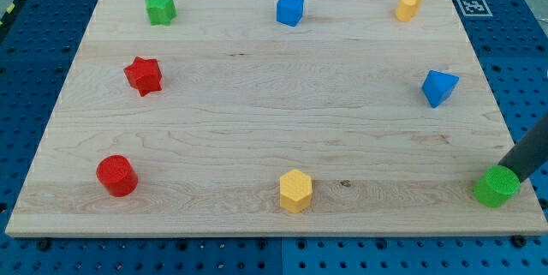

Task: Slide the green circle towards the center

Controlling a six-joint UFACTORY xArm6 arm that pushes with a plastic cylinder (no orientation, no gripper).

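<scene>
Risk: my tip (516, 175), touching the green circle (497, 187) at its two o'clock, may push off-centre, skidding it off the worktop (257, 138); no pincer exists.

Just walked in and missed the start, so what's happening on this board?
A robot arm's dark rod is working the green circle at the board's bottom right corner. My tip sits against the circle's upper right side, placed to push it toward the middle. The other blocks sit apart around the edges, among them a red circle, a yellow hexagon and a green star.
</scene>
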